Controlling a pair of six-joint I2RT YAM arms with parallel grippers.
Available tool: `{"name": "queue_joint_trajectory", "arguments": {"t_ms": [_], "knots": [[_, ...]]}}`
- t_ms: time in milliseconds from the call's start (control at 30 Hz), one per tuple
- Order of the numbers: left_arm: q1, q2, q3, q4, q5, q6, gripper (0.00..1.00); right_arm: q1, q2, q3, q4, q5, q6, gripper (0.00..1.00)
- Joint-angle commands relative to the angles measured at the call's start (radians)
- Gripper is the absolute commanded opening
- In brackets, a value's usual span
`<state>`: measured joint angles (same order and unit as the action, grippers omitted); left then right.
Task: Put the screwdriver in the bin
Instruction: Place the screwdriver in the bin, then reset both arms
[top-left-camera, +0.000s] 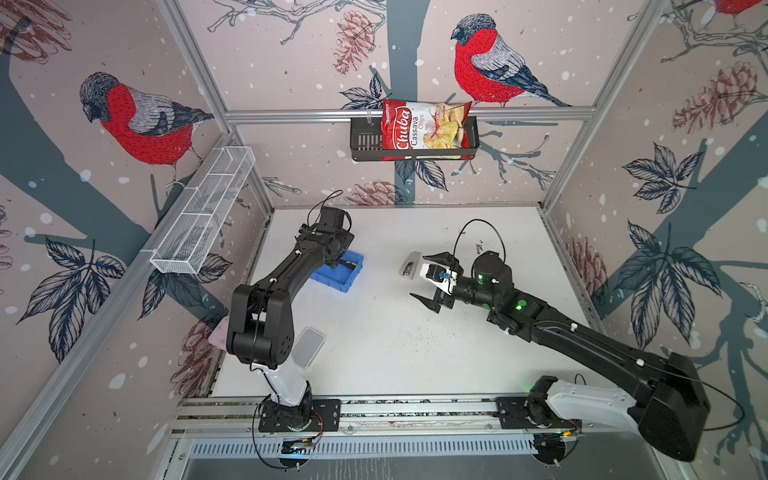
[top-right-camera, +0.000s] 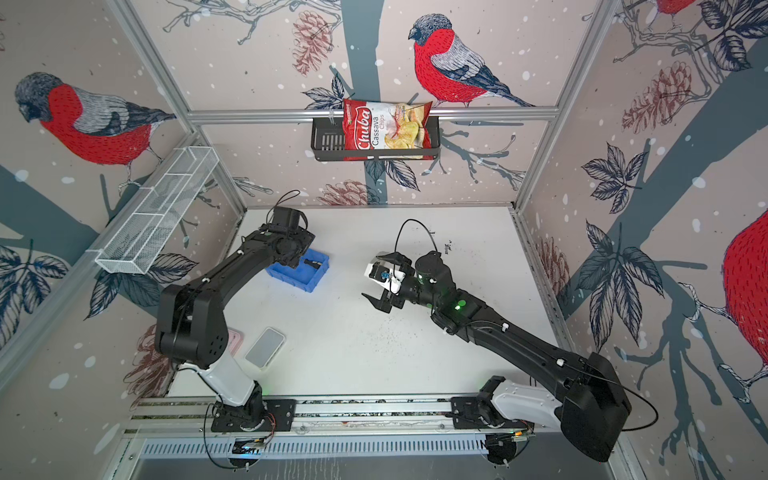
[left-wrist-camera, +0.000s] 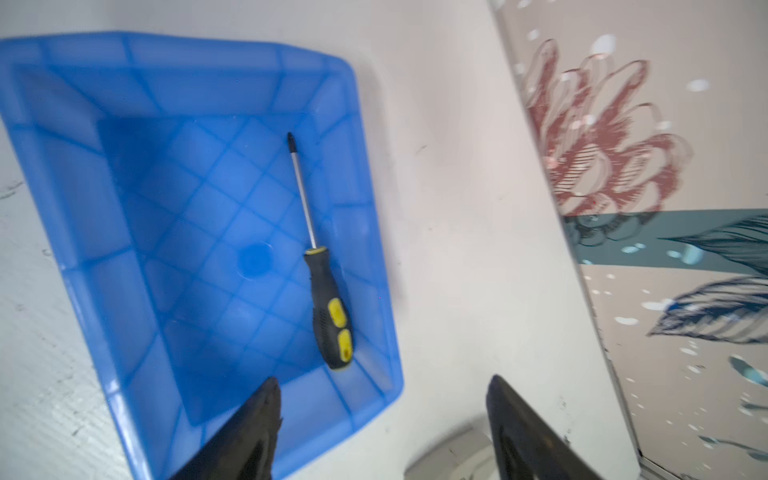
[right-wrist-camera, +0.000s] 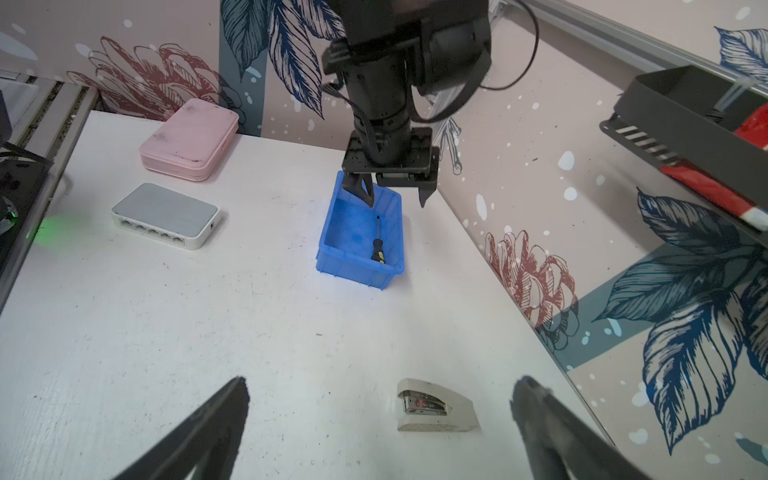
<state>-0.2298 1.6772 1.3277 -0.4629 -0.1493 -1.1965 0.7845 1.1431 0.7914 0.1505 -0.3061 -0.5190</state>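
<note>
Shows the screwdriver (left-wrist-camera: 328, 307) lying flat inside the blue bin (left-wrist-camera: 124, 104), along one wall, with the left gripper (left-wrist-camera: 382, 382) spread empty above and the right gripper (right-wrist-camera: 382, 380) spread empty near a white stapler (right-wrist-camera: 432, 405).

A robotics lab test cell is showing here: a left arm (top-left-camera: 286, 270) and a right arm (top-left-camera: 582, 345) are sitting bolted to an aluminium rail (top-left-camera: 415, 409) along a white bench (top-left-camera: 395, 353), and bird-print wall panels (top-left-camera: 291, 62) in aluminium framing (top-left-camera: 291, 115) are closing it in.
</note>
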Motion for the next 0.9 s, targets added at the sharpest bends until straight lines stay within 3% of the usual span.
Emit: {"name": "queue_joint_trajectory", "arguments": {"t_ms": [0, 233, 433, 567, 733, 867], "knots": [[-0.027, -0.066, -0.011, -0.02, -0.122, 0.058, 0.86, -0.037, -0.035, -0.024, 0.047, -0.025, 0.076, 1.0], [-0.067, -0.29, -0.152, 0.114, -0.26, 0.275, 0.97, -0.215, -0.137, -0.136, 0.148, -0.067, 0.203, 0.99], [-0.067, -0.483, -0.324, 0.311, -0.312, 0.606, 0.98, -0.38, -0.226, -0.241, 0.227, -0.032, 0.285, 0.99], [-0.068, -0.602, -0.491, 0.472, -0.311, 0.798, 0.98, -0.489, -0.293, -0.325, 0.298, 0.06, 0.363, 1.0], [-0.058, -0.738, -0.776, 0.841, -0.275, 1.046, 0.97, -0.63, -0.357, -0.45, 0.406, 0.221, 0.488, 1.0], [-0.002, -0.788, -0.939, 1.001, -0.21, 1.112, 0.97, -0.716, -0.382, -0.55, 0.465, 0.342, 0.556, 1.0]]}}
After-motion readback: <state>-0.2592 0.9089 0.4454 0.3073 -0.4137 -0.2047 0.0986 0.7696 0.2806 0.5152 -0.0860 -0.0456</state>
